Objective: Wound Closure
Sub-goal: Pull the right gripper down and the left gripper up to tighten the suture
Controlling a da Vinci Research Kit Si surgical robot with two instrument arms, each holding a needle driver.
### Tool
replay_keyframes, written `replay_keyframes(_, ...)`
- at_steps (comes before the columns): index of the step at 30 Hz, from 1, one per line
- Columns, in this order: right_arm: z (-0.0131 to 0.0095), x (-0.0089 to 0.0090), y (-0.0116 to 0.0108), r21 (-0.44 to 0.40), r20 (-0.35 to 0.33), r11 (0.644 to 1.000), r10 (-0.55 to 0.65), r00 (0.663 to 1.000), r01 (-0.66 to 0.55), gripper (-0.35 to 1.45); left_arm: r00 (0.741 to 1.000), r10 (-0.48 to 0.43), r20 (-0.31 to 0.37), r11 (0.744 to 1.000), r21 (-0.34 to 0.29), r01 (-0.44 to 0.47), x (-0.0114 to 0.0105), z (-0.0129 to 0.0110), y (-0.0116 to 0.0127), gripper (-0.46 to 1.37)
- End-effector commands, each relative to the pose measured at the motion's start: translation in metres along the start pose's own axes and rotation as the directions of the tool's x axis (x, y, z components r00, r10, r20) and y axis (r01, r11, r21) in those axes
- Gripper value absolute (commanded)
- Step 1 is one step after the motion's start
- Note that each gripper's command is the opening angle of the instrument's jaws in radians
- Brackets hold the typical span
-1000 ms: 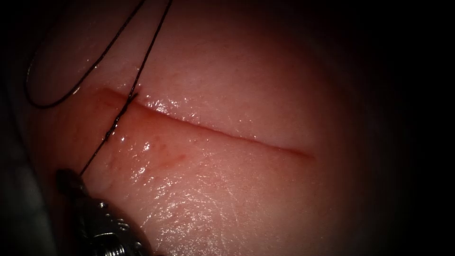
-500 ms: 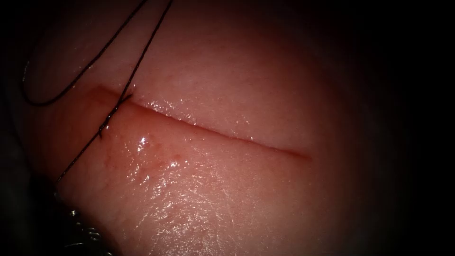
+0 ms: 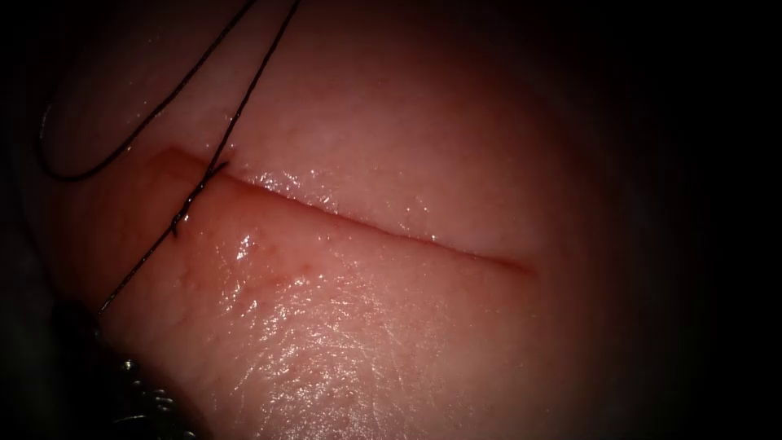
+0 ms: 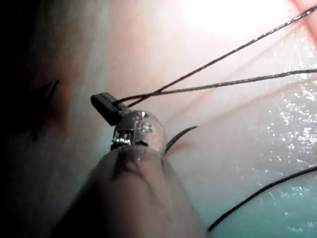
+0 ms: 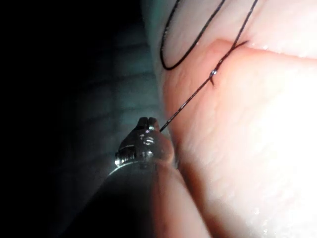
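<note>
Pinches the thread (image 4: 223,85) with the left hand (image 4: 101,102), pressed together on it, close over the tissue (image 3: 407,326); pinches the thread with the right hand (image 5: 144,122) too, tip shut tight on one strand beside the tissue's edge; runs that strand up from the lower left of the endoscope frame to a small knot (image 3: 181,218) at the left end of the cut (image 3: 366,226); loops round at the upper left; cannot tell where the needle is, or whether in the tissue.

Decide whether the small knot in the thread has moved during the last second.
Yes. The knot in the thread has shifted down and to the left, a little farther from the left end of the cut.
</note>
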Motion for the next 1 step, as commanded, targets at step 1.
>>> replay_keyframes(1, 0.0000, 0.0000, 0.0000, 0.001, 0.002, 1.000, -0.001, 1.000, 0.001, -0.35, 1.000, 0.000, 0.000, 1.000, -0.008, 0.000, 0.0000, 0.0000, 0.0000, -0.35)
